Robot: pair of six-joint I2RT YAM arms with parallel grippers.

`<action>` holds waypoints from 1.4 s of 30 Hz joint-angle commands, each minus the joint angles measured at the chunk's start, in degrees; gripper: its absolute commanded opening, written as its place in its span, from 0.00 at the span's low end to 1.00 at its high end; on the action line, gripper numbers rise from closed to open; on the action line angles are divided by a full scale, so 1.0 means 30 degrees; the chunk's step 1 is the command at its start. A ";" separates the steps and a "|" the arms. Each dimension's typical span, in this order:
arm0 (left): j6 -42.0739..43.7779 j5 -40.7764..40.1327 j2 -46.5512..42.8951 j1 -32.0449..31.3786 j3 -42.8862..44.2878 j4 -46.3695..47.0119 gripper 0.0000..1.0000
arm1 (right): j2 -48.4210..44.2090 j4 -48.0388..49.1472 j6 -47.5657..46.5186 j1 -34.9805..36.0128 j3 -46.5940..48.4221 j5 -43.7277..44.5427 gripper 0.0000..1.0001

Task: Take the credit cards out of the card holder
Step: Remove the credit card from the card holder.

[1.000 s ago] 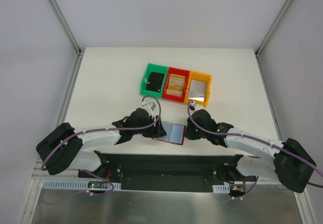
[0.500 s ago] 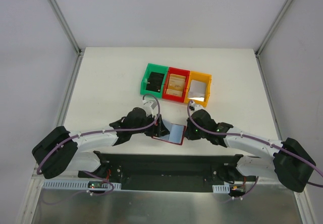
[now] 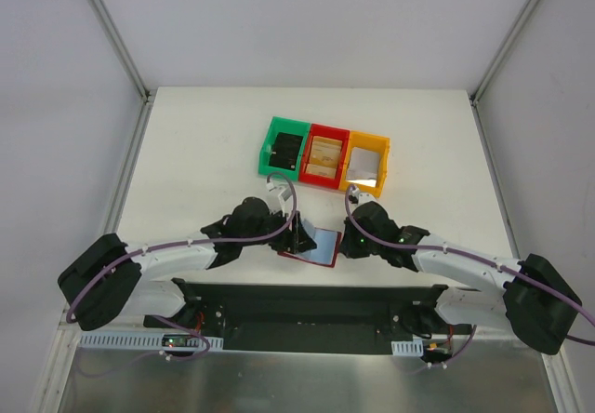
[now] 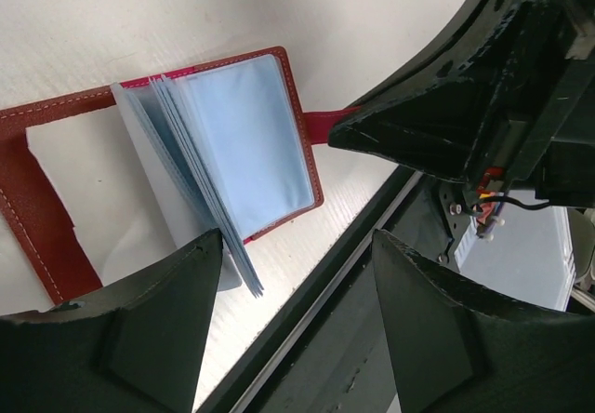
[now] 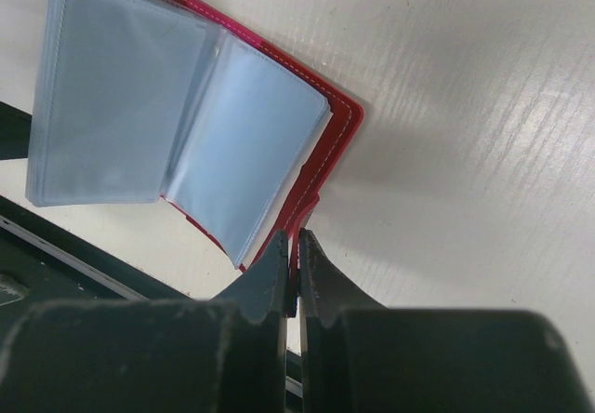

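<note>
Right fingers (image 5: pixel 261 281) pinch the card holder (image 5: pixel 244 160) on the white table (image 5: pixel 465 106).

I see the left arm (image 3: pixel 177 253) and the right arm (image 3: pixel 460 264) stretched low and forward from their bases, bent inward so that the two wrists almost face each other in the middle. The left gripper (image 3: pixel 296 236) points more sideways than down, with its jaws well apart. The right gripper (image 3: pixel 346 244) has its fingers (image 5: pixel 274 278) pressed together (only a thin slit shows), pinching the card holder (image 5: pixel 342 115) at its strap end.
</note>
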 commanded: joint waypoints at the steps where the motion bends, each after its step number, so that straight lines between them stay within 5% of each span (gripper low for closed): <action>1: 0.0612 0.0130 -0.1107 -0.0170 0.0692 0.0451 0.64 | -0.0159 0.0320 -0.0060 0.0113 0.0201 -0.0117 0.00; 17: 0.0759 0.1478 0.0474 -0.0288 0.1776 0.0567 0.64 | -0.0247 0.0409 -0.0089 0.0084 0.0084 -0.0117 0.00; 24: 0.0935 -0.3176 -0.1488 -0.0055 0.1425 -0.3173 0.67 | -0.0481 0.0350 -0.0060 0.0055 -0.0209 -0.0088 0.00; 42: 0.0056 -0.4732 0.0708 0.0386 0.0927 -0.4765 0.67 | -0.0452 0.0409 -0.0089 0.0026 -0.0326 -0.0176 0.00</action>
